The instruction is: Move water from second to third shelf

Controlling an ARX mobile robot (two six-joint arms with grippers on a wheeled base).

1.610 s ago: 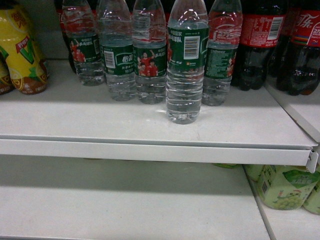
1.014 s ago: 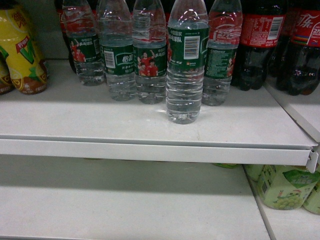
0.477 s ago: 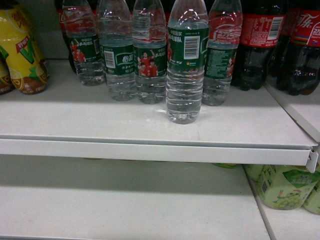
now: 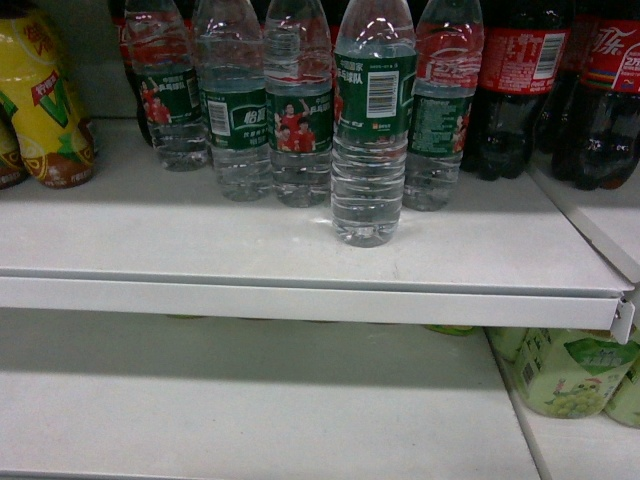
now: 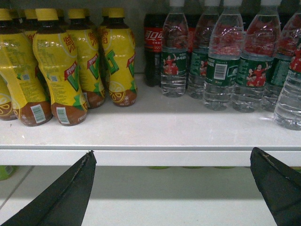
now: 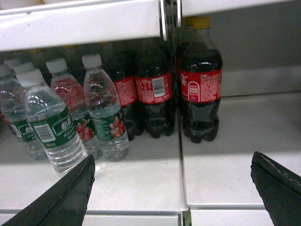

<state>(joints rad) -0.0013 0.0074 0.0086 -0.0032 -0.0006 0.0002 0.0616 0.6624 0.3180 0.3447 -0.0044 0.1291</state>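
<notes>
Both end effectors, left and right, gaped empty; best to square onto the nearest water bottle below its label.

Front access: the water bottle stands upright ahead of its row; bare shelf lies before it and on both sides.
Behind: more water bottles crowd close.
Right: cola bottles.
Left: yellow tea bottles, well apart.
Lower shelf: open; green drink cartons at right.

water cap cut off | green cartons half hidden | label print unreadable
</notes>
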